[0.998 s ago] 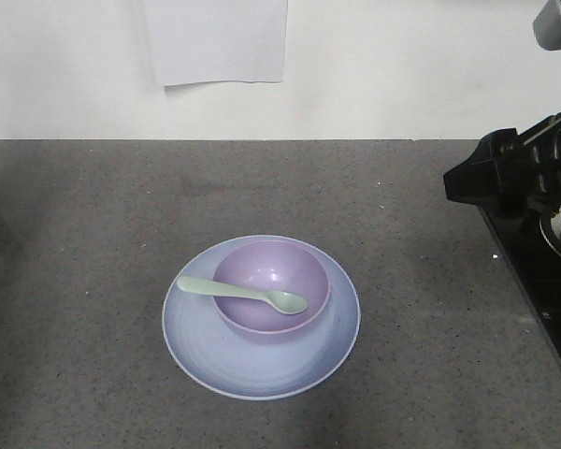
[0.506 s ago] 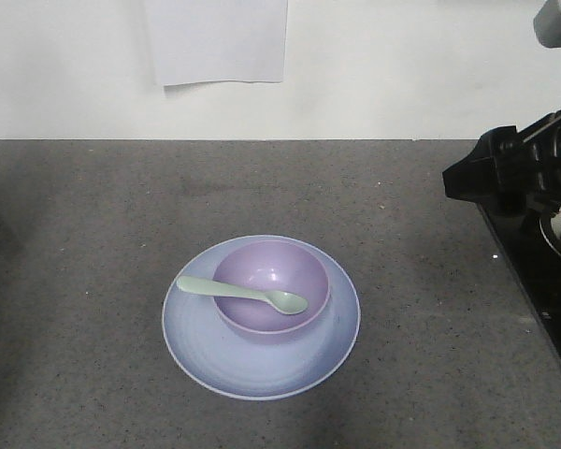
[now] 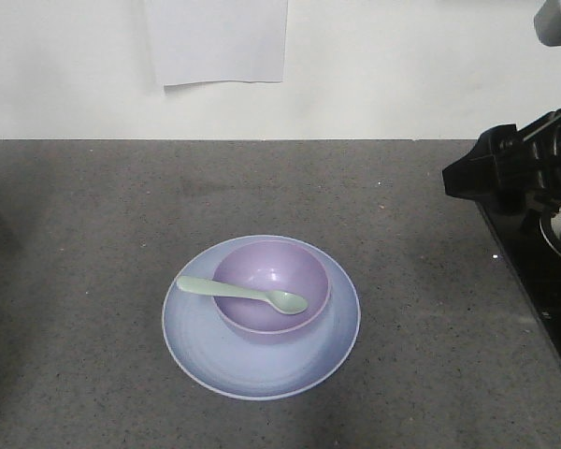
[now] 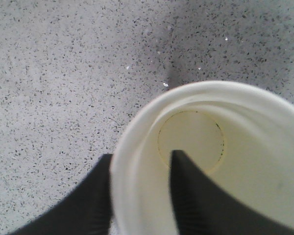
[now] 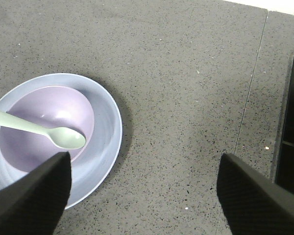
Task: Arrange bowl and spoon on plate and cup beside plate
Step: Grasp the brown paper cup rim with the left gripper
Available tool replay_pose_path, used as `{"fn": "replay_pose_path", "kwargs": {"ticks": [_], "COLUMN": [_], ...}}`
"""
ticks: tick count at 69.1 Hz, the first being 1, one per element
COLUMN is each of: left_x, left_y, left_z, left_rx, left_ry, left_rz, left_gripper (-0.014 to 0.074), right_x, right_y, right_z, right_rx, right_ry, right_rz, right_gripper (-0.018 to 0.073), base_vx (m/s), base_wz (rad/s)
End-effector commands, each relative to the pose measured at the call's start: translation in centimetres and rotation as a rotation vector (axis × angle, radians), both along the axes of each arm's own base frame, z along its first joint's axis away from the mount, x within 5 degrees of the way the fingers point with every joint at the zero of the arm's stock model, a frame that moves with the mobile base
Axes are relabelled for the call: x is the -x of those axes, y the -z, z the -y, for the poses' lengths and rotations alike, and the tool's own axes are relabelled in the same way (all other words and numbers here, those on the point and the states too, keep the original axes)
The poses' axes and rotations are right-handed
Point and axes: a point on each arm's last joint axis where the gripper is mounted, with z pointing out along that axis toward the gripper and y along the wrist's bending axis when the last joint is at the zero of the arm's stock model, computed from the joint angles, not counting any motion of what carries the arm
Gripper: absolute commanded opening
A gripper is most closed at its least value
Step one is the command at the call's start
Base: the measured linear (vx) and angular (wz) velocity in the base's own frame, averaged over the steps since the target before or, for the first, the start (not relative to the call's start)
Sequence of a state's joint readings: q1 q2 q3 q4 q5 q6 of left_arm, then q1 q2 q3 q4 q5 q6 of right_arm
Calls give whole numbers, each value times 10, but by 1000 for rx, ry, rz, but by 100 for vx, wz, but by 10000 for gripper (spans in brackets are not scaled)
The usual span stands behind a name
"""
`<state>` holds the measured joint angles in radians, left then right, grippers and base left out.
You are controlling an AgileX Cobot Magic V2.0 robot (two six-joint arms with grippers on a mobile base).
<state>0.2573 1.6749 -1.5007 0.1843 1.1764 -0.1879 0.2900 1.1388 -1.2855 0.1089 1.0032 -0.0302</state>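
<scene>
The lavender bowl (image 3: 271, 297) sits on the pale blue plate (image 3: 332, 351) near the middle of the table. The mint spoon (image 3: 243, 294) lies across the bowl, its scoop inside at the right. The right wrist view shows the same bowl (image 5: 44, 127), spoon (image 5: 63, 137) and plate (image 5: 108, 127) at its left. My right gripper (image 5: 143, 161) hangs open over bare tabletop just right of the plate. In the left wrist view my left gripper (image 4: 142, 164) is shut on the wall of the cup (image 4: 245, 147), one finger inside and one outside. The cup does not show in the front view.
A speckled grey tabletop (image 3: 93, 234) runs back to a white wall with a sheet of paper (image 3: 220, 42). My right arm's black body (image 3: 510, 173) stands over the table's right edge, where a dark strip (image 5: 290, 127) borders the top.
</scene>
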Motion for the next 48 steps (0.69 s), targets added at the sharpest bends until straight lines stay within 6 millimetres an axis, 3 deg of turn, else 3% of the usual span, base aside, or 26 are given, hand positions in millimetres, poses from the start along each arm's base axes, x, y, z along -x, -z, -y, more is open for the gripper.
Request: {"fn": "replay_pose_path", "kwargs": {"ticks": [1,6,21,48], "left_x": [4,4,10,51], "left_y": [-22,-22,-34,-90], "left_z": [1,1,12,46], "left_rx": [-20,-20,50,215], "left_ry": [-6,-5,53,174], "left_rz": [93,92,145,350], "left_gripper": [84,-11,-8,-8], "right_x": [1,1,1,1], "right_y": [-16,-16,-16,-16], "right_z": [3,3,3,2], "right_rx": [-22,-22,-22,-23], "right_ry": [8,8,8,9], "right_rz": [107,108,107,111], "right_gripper": [590,590,590,590], "base_vx": [0,0,0,0], "base_wz": [0,0,0,0]}}
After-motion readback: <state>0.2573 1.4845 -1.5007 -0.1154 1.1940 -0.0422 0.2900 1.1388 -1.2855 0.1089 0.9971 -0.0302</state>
